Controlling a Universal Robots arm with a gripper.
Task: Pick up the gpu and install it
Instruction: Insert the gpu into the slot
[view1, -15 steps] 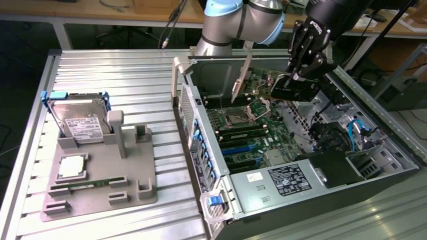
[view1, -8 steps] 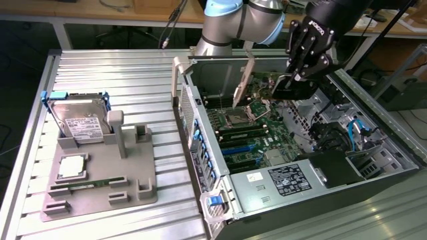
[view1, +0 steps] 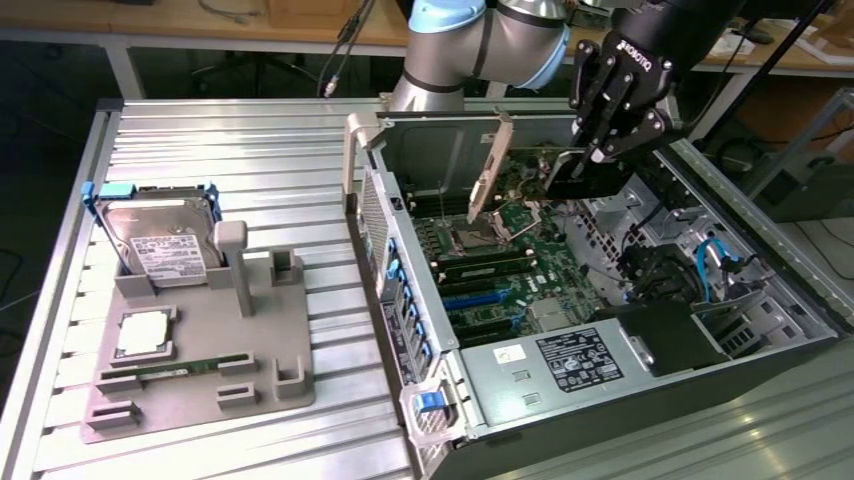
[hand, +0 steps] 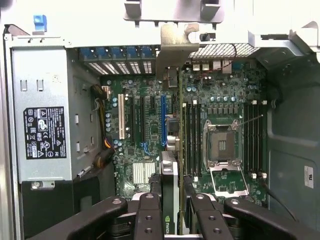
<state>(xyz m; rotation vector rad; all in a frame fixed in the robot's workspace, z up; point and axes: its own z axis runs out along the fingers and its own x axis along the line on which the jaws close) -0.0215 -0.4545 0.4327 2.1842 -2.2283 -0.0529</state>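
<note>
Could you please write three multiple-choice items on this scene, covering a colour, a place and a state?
1. The frame around the hard drive is:
A blue
B red
C yellow

2. The gpu is:
A lying beside the hard drive
B over the motherboard of the open computer case
C seated in a slot, with nothing holding it

3. The gripper is:
A open and holding nothing
B shut on the gpu
C shut on the hard drive

Answers:
1 A: blue tabs show along the drive's edges.
2 B: in the exterior view the card and its silver bracket hang above the board.
3 B: in the wrist view the card sits edge-on between the fingers.
</note>
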